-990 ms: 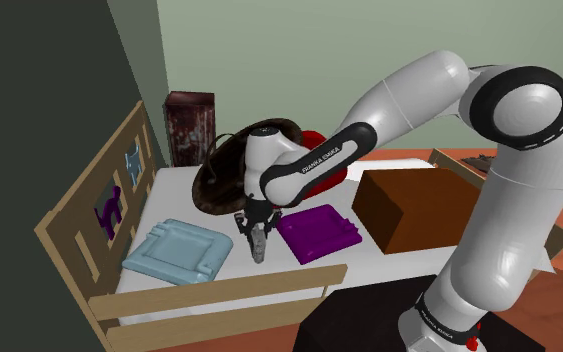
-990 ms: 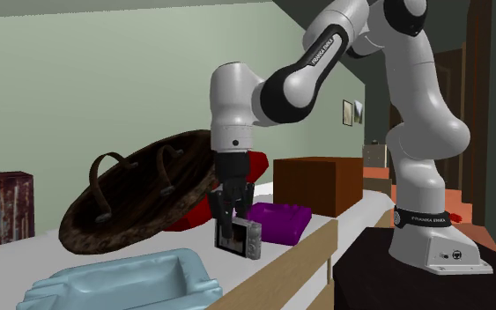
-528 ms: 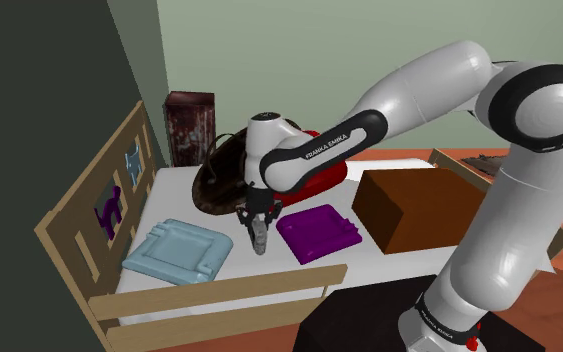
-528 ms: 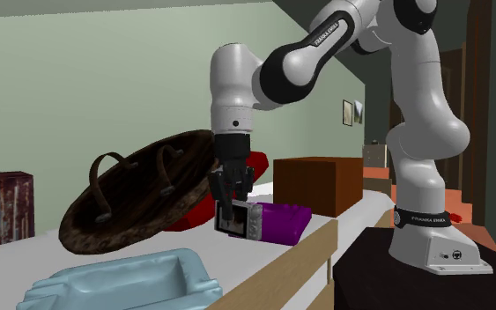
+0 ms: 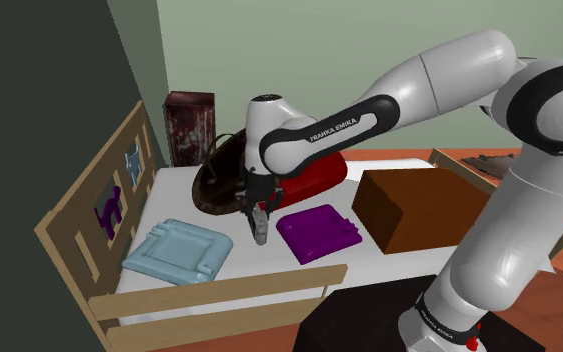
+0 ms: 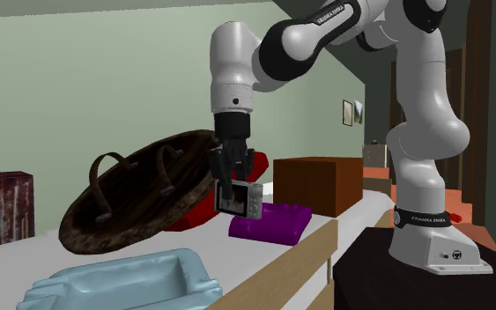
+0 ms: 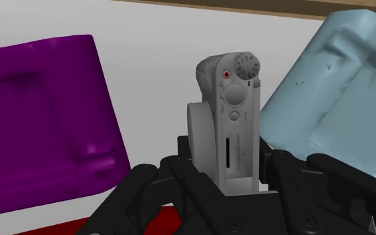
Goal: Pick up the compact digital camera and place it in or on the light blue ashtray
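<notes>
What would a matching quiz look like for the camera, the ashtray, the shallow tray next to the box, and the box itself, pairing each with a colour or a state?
Things:
1. camera
2. ashtray
3. shallow tray
4. box

Colour or state:
A. purple
B. brown
C. clasped in the gripper, off the surface
D. light blue

Pairs: 1-C, 2-D, 3-A, 4-B

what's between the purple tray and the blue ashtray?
Wrist view: the camera, clasped by the gripper, hangs over the gap between the purple tray and the ashtray. The white surface showing there is bare.
</notes>
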`<state>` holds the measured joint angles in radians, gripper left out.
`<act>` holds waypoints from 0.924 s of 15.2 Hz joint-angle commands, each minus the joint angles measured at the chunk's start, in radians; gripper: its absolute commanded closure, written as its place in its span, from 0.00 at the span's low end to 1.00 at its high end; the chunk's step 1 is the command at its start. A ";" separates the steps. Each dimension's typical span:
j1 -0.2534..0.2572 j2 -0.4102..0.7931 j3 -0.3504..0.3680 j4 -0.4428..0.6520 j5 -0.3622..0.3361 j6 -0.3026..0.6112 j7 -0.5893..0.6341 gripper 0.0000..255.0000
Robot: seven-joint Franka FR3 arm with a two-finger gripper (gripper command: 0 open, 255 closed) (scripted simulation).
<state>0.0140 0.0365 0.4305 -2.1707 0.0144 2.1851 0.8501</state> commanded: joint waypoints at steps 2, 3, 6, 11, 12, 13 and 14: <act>-0.002 -0.022 -0.001 0.021 0.011 -0.041 -0.009 1.00; -0.003 -0.028 -0.002 0.027 0.013 -0.052 -0.011 1.00; 0.025 0.080 0.018 0.156 -0.040 -0.084 0.062 1.00; 0.096 0.268 0.028 0.403 -0.130 -0.161 0.167 1.00; 0.114 0.307 0.028 0.458 -0.147 -0.181 0.185 1.00; 0.133 0.347 0.026 0.515 -0.163 -0.202 0.201 1.00; 0.153 0.388 0.024 0.576 -0.179 -0.224 0.216 1.00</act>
<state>0.1502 0.3867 0.4561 -1.6574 -0.1496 1.9890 1.0524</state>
